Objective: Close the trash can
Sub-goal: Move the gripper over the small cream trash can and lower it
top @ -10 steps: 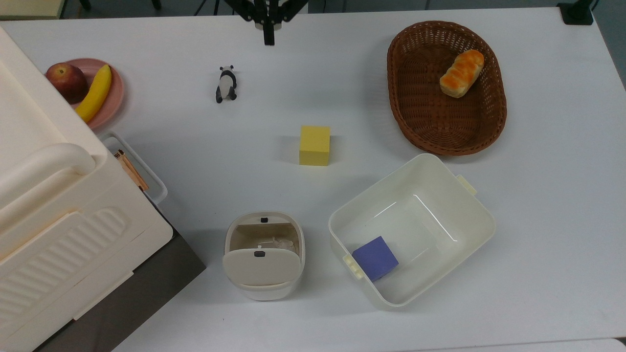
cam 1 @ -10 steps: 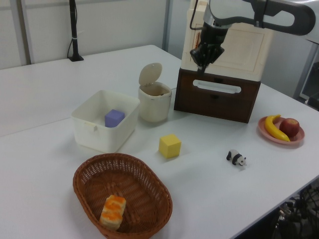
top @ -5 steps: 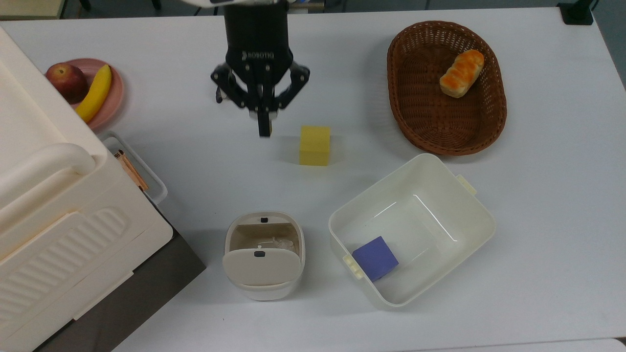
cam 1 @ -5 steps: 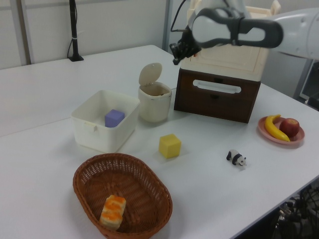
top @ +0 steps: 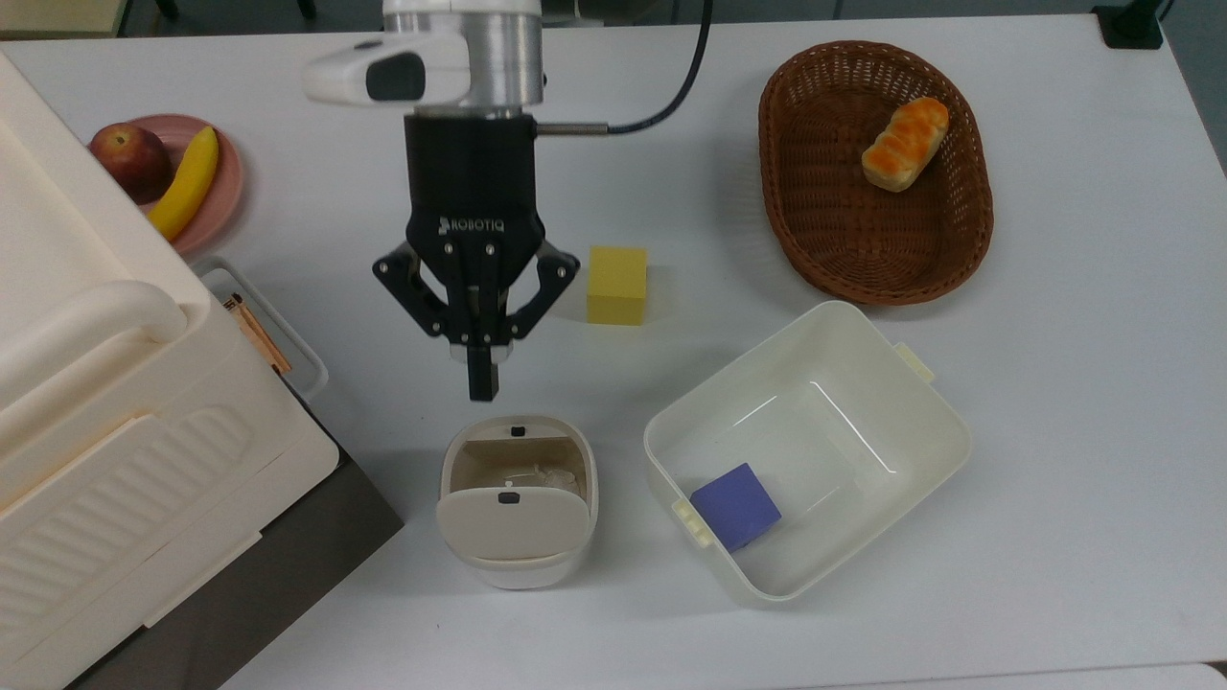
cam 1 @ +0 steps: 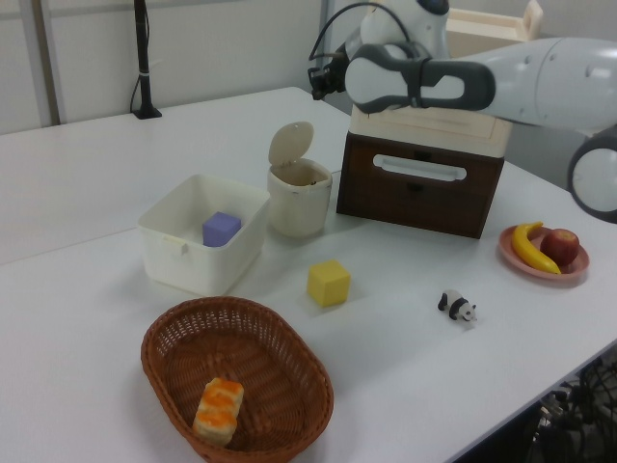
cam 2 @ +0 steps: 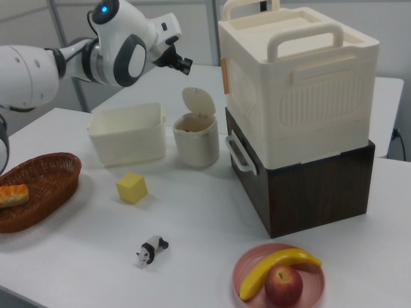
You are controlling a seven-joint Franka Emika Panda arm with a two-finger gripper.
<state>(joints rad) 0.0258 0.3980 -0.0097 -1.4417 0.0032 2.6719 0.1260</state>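
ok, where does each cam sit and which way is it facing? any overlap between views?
Top view: overhead, looking straight down at the table; shows the gripper, fingers together, and the wrist, short of the trash can.
Left view: raised, at the basket end, looking across to the stacked boxes; shows the arm above the trash can.
Right view: raised, at the fruit plate end, facing back; shows arm links and the gripper.
Shared: the open trash can and the yellow cube.
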